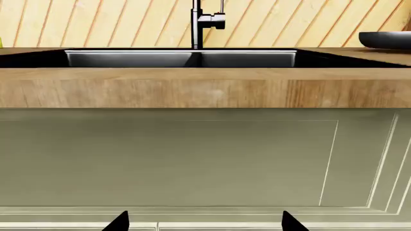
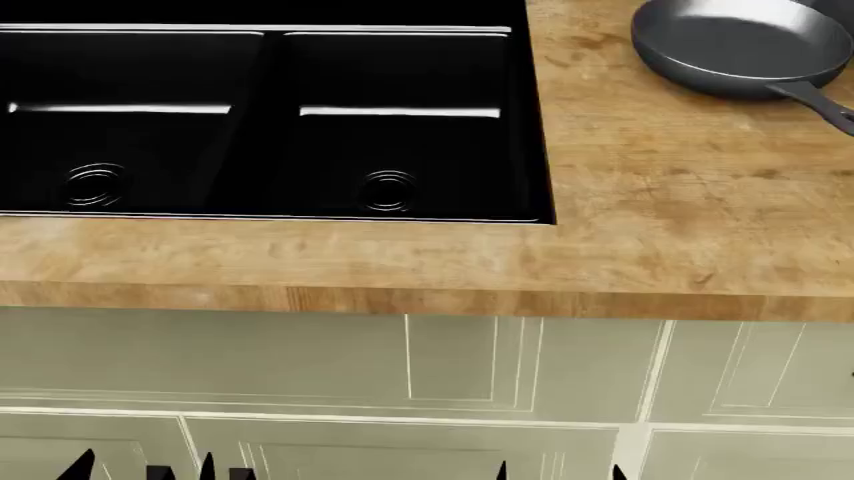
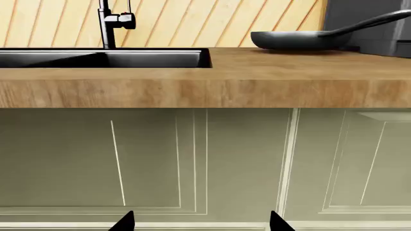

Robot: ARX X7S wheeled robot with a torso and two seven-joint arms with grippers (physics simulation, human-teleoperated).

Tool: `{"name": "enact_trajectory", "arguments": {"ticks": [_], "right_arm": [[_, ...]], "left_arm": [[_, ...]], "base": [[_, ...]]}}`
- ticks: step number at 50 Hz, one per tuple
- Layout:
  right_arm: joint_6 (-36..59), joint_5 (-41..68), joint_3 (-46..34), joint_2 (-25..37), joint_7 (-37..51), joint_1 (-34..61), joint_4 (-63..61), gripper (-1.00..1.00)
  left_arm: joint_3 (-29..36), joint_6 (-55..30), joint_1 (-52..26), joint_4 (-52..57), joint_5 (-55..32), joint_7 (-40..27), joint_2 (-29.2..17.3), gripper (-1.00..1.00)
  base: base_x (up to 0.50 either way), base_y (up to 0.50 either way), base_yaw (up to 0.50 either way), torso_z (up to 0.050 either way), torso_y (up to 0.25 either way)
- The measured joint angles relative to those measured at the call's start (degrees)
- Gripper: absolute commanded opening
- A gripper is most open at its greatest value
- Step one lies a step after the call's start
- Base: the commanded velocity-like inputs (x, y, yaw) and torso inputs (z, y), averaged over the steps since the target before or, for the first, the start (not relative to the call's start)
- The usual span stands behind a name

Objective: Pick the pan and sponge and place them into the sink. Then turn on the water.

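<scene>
The pan rests on the wooden counter right of the sink, handle pointing toward the front right. The pan also shows in the right wrist view, and its rim in the left wrist view. Both basins of the sink look dry, and no water shows. The black faucet stands behind the divider. The sponge is out of view. My left gripper and right gripper hang open and hold nothing, below counter height, facing the cabinet doors.
The counter's thick wooden front edge overhangs pale green panelled cabinet doors. A slatted wooden wall rises behind the sink. A grey appliance stands behind the pan at the far right.
</scene>
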Motion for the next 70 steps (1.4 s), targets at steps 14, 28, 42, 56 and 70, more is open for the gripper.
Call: {"name": "enact_trajectory", "arguments": {"ticks": [14,28,42,56,70], "right_arm": [[-0.5,2.1,-1.9,1.6,1.5,0.2,0.4,1.00],[0.5,3.6,-3.6,3.0,3.5,0.8,1.1,1.00],[0.6,4.6,-4.9,4.1,5.1,1.0,1.5,1.00],[0.1,4.8,-6.1,5.2,6.6,1.2,1.9,1.00],[0.0,5.6,-6.7,5.9,8.2,1.2,2.2,1.00]], "left_arm": [[2.2,-0.1,0.0,-0.1,-1.5,-1.9,-1.8,1.00],[3.8,-0.1,0.2,0.0,-3.2,-3.1,-3.6,1.00],[4.9,-0.2,0.2,0.0,-4.5,-4.2,-4.6,1.00],[5.8,-0.3,0.5,0.3,-5.9,-4.8,-5.8,1.00],[6.6,-0.9,0.4,0.2,-6.3,-5.7,-6.8,1.00]], "base": [[0.00,0.00,0.00,0.000,0.000],[0.00,-0.36,0.00,0.000,0.000],[0.00,-0.50,0.00,0.000,0.000],[0.10,-0.26,0.00,0.000,0.000],[0.22,-0.04,0.00,0.000,0.000]]}}
